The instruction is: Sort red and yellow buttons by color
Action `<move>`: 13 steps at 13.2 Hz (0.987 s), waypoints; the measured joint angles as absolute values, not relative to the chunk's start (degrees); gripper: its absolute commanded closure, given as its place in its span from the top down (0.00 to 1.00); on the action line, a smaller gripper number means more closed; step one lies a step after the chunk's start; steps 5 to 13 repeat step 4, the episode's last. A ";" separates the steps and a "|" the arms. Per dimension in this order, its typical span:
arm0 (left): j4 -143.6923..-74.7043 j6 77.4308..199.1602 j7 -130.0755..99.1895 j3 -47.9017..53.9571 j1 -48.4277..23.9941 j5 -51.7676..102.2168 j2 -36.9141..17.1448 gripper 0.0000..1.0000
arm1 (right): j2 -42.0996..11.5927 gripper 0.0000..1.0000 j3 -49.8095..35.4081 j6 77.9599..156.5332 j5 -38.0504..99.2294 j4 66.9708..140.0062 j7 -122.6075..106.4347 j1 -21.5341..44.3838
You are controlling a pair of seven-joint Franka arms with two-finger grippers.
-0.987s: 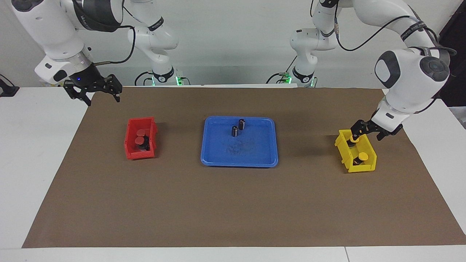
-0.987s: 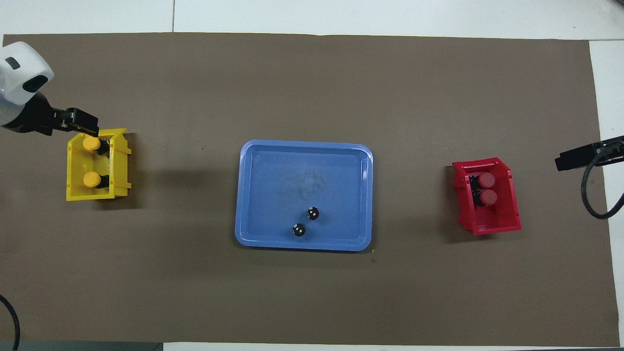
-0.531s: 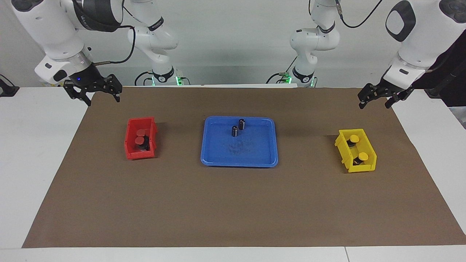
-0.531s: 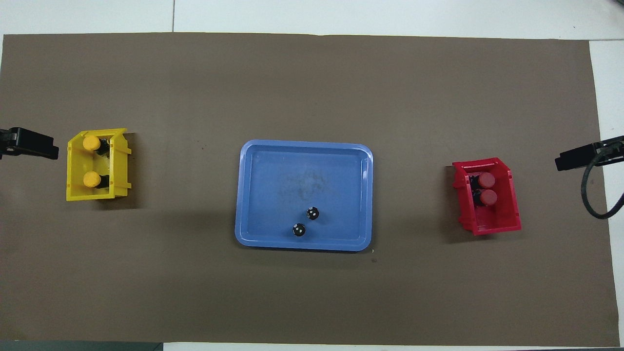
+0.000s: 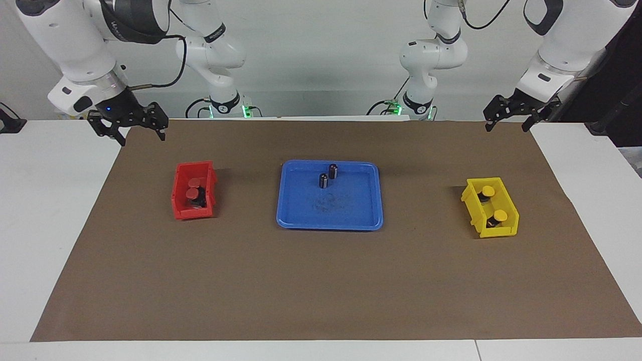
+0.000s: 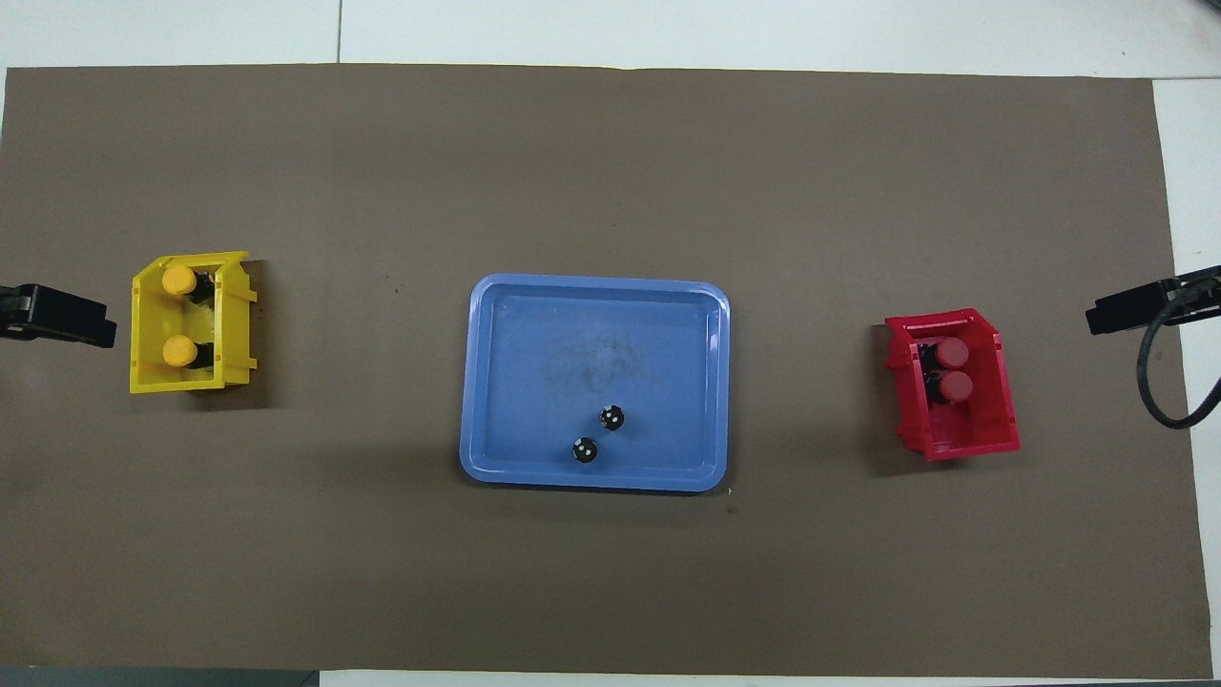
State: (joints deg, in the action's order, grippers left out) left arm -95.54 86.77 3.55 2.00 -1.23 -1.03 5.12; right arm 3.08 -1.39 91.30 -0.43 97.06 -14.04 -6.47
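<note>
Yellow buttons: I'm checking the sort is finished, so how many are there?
2. Both yellow buttons sit in the yellow bin at the left arm's end: one nearer the robots, one farther. None hidden, apparently.

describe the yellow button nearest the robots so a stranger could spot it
Find the yellow bin at the left arm's end of the brown mat. Two yellow-capped buttons sit inside; this button is the one nearer the robots, the other button being farther out.
</note>
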 measured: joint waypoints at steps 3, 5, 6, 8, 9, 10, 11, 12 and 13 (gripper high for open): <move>-95.37 86.80 3.55 1.77 -1.26 -0.70 5.13 1.00 | 3.08 0.99 -1.39 91.30 -0.43 97.06 -14.04 -6.47; -94.98 86.80 3.55 1.77 -1.28 -0.65 5.15 1.00 | 3.08 0.99 -1.39 91.30 -0.43 97.06 -14.04 -6.47; -94.98 86.80 3.55 1.77 -1.28 -0.65 5.15 1.00 | 3.08 0.99 -1.39 91.30 -0.43 97.06 -14.04 -6.47; -94.98 86.80 3.55 1.77 -1.28 -0.65 5.15 1.00 | 3.08 0.99 -1.39 91.30 -0.43 97.06 -14.04 -6.47; -94.98 86.80 3.55 1.77 -1.28 -0.65 5.15 1.00 | 3.08 0.99 -1.39 91.30 -0.43 97.06 -14.04 -6.47; -94.98 86.80 3.55 1.77 -1.28 -0.65 5.15 1.00 | 3.08 0.99 -1.39 91.30 -0.43 97.06 -14.04 -6.47; -94.98 86.80 3.55 1.77 -1.28 -0.65 5.15 1.00 | 3.08 0.99 -1.39 91.30 -0.43 97.06 -14.04 -6.47; -94.98 86.80 3.55 1.77 -1.28 -0.65 5.15 1.00 | 3.08 0.99 -1.39 91.30 -0.43 97.06 -14.04 -6.47; -94.98 86.80 3.55 1.77 -1.28 -0.65 5.15 1.00 | 3.08 0.99 -1.39 91.30 -0.43 97.06 -14.04 -6.47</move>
